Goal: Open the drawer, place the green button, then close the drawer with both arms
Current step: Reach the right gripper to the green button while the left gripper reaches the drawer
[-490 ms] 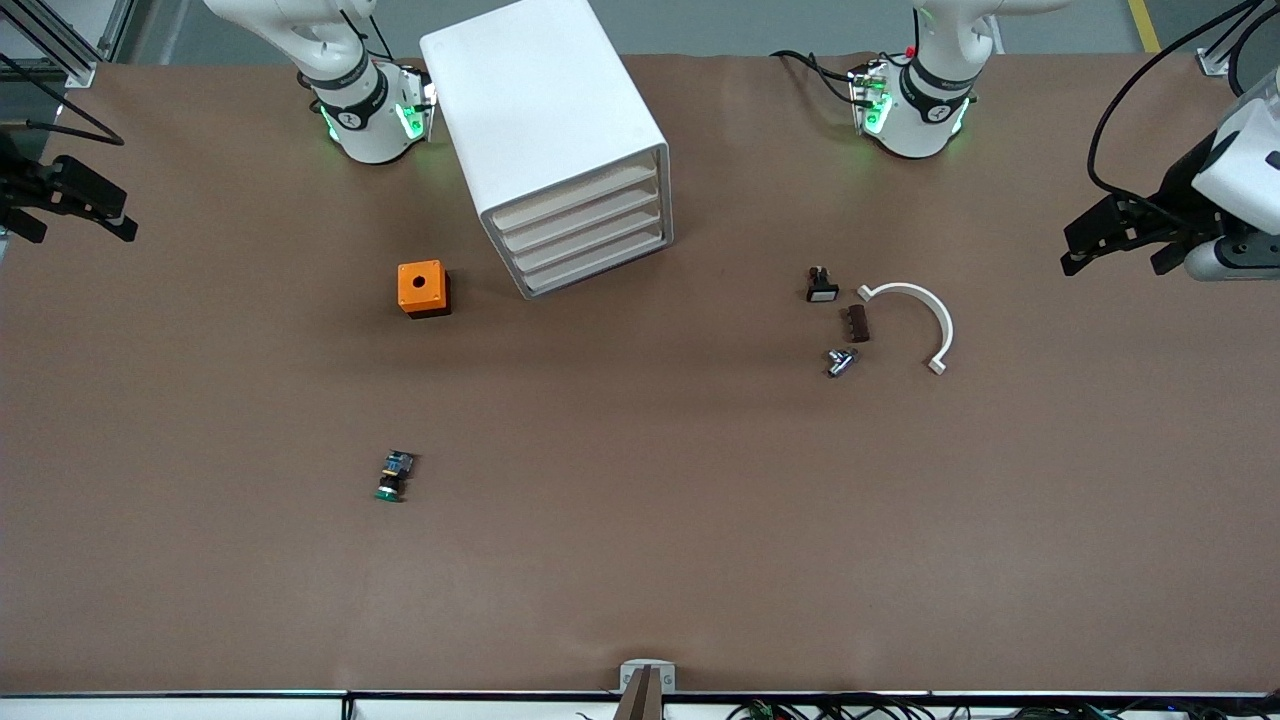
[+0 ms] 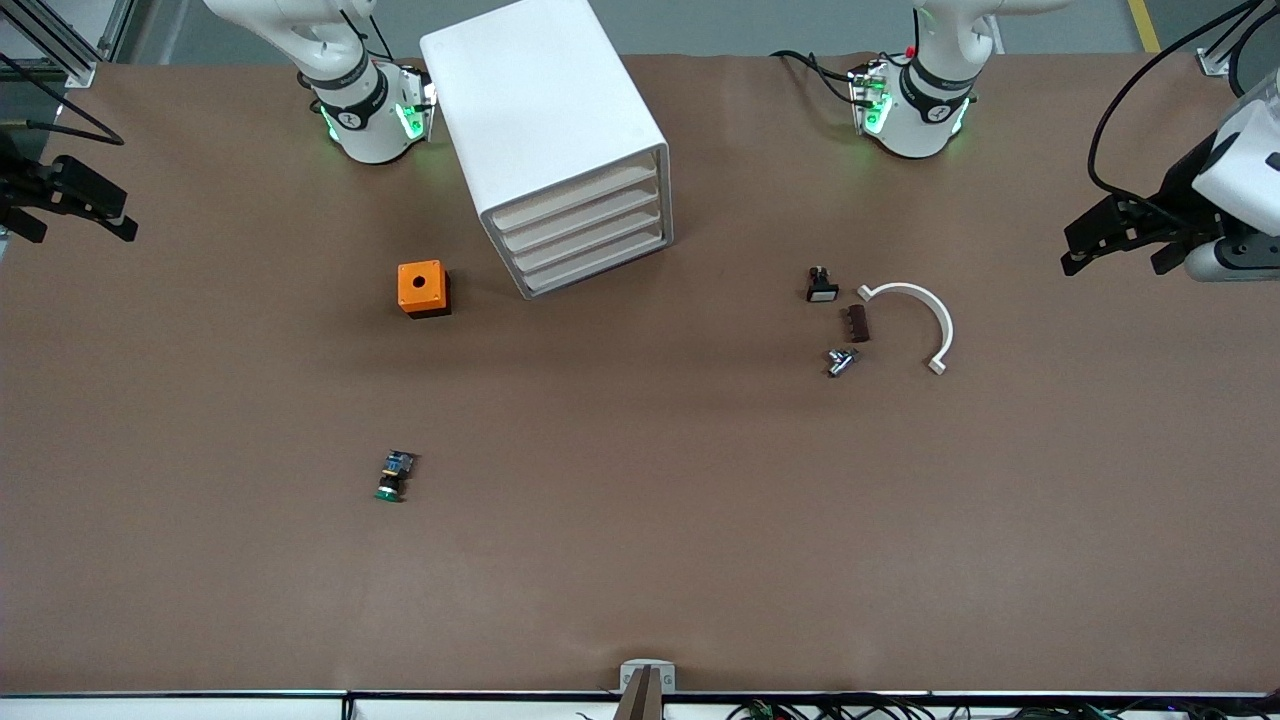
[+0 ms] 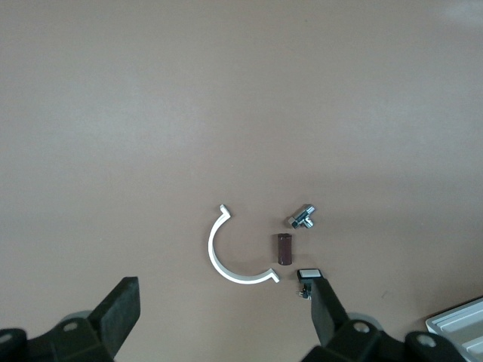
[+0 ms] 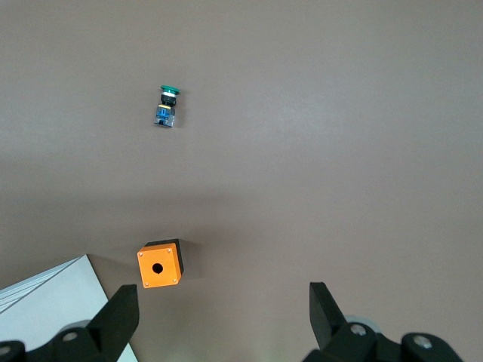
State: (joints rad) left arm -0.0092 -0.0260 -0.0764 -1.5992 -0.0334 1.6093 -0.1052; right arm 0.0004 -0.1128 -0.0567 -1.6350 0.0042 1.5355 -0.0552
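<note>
Drawer cabinet (image 2: 555,140): white, four drawers, standing between the two arm bases, front turned toward the front camera. All four drawers look flush and closed, though the angle is steep enough that I would not swear to it.

Button (image 2: 394,476): green cap, black-and-blue body, lying on its side on the bare table (image 2: 640,560), well apart from the cabinet and nearer the front camera than the orange box (image 2: 422,288). Untouched.

Right gripper (image 4: 223,317): raised at the right arm's end of the table, jaws spread wide, nothing between them. Its wrist view looks down on the orange box and the button.

Left gripper (image 3: 226,320): raised at the left arm's end of the table, jaws likewise apart and empty, looking down on a cluster of loose parts: white curved clip (image 2: 920,320), small brown block (image 2: 857,323), metal fitting (image 2: 840,361), black-and-white switch part (image 2: 821,285).

Progress: nothing done by my reading. Drawer to open, button to fetch and place, drawer to close; all three remain.
</note>
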